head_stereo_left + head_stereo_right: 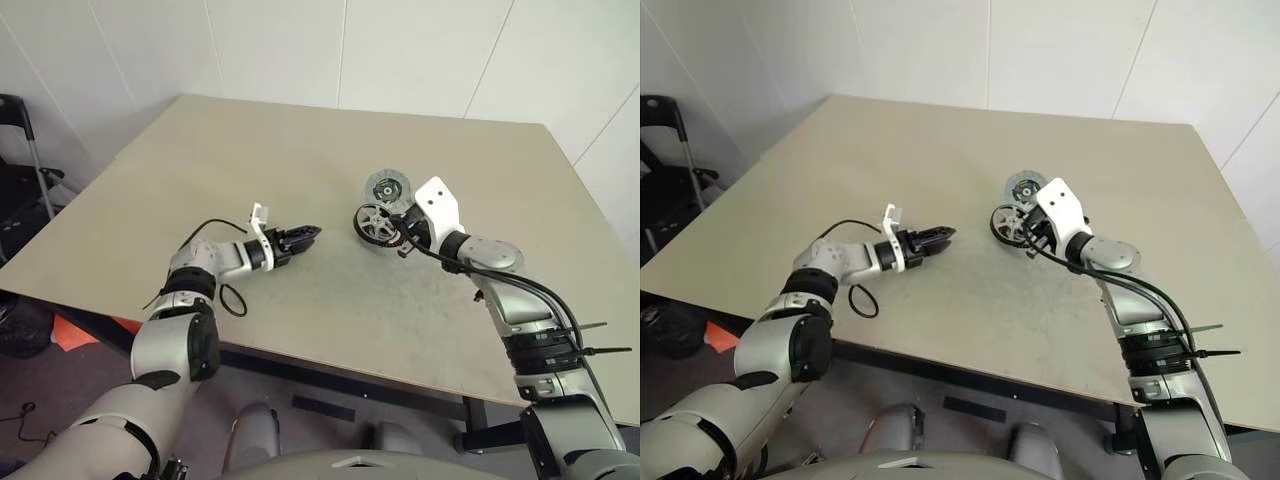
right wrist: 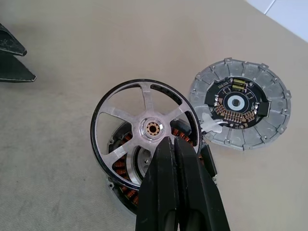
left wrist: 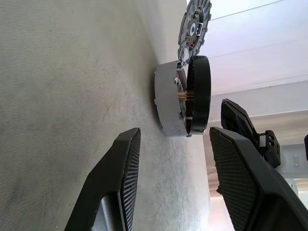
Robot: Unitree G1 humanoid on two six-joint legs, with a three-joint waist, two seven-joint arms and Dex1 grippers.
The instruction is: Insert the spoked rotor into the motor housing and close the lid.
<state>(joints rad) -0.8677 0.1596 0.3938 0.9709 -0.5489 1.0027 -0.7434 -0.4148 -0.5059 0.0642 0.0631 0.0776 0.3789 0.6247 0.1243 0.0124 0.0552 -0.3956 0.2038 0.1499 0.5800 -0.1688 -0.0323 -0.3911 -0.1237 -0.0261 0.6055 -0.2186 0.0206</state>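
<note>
rotor (image 2: 144,126) tilted over housing (image 2: 126,201), not seated | lid (image 2: 240,103) beside on table | right gripper (image 2: 174,144) clenched on spoke | left gripper (image 3: 178,159) released | risk: tilt jams rotor

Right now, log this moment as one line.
rotor: tilted over housing, not seated | right hand: shut at rotor | left hand: open, empty | lid: on table

arms: silver-grey shells, black joints | cables: black, looped | wrist brackets: white | end effector fingers (image 3: 240,178): black, ribbed pads
</note>
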